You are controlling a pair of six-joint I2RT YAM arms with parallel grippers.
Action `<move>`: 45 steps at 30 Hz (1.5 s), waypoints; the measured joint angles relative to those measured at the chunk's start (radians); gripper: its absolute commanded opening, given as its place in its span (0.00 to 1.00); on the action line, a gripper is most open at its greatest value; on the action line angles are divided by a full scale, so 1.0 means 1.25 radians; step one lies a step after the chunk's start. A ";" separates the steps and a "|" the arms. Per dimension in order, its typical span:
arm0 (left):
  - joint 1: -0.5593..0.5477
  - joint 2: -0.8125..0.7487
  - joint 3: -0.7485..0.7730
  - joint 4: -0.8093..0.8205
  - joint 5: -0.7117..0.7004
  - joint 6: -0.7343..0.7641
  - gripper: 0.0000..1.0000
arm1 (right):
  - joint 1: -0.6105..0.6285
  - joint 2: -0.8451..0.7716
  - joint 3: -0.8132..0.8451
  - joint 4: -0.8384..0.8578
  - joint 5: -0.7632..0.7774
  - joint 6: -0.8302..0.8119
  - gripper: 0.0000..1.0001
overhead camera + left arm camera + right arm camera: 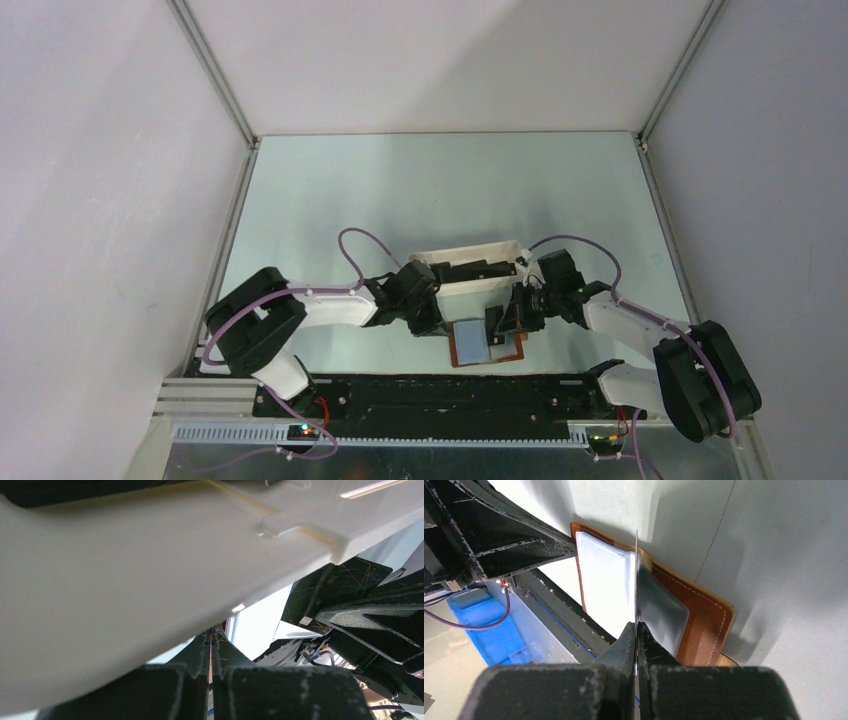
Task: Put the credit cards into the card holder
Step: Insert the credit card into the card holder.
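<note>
Black left gripper is clamped on a thin brown edge; I read it as the left rim of the card holder. It lies open, low centre of the top view, just below the white tray. Right gripper pinches one credit card upright, edge-on, over the holder's pale pockets.

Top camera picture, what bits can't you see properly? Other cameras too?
Top view: credit cards in the white tray are too small and dark to count.
Top view: the arms cover the card holder's far edge.
Left wrist view: the white tray's side wall blocks much of the view.
Right wrist view: the pinched card shows only its thin edge.
</note>
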 measured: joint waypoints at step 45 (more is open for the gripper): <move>0.000 0.029 0.023 0.008 0.021 0.008 0.00 | -0.002 -0.093 0.000 -0.080 0.018 -0.001 0.00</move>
